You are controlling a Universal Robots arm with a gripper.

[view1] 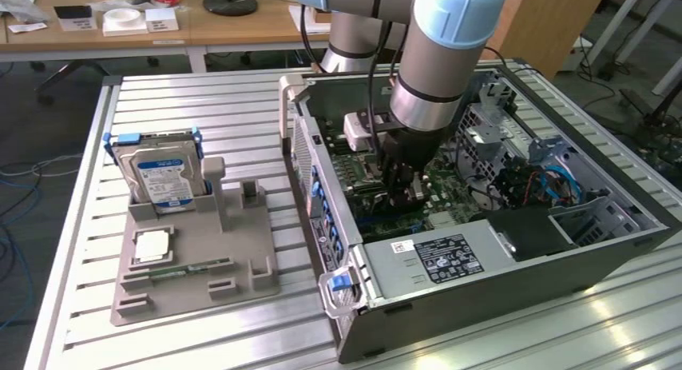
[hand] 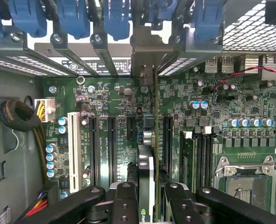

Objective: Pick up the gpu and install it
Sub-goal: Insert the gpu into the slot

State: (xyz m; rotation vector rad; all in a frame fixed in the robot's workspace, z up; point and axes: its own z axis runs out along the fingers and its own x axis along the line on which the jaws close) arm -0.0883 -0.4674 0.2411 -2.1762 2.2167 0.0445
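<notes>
The gpu (hand: 146,186), a thin flat card with a dark face seen edge-on, is clamped in the black two-fingered claw (hand: 146,200), directly between its fingers. The claw hangs inside the open grey computer case (view1: 533,266), just above the green motherboard (hand: 114,116). The card's long axis runs parallel to the motherboard's black expansion slots (hand: 112,144), and its far end reaches toward the case's rear wall with the blue slot clips (hand: 72,18). The card looks lined up over a slot near the motherboard's middle; whether it touches I cannot tell.
</notes>
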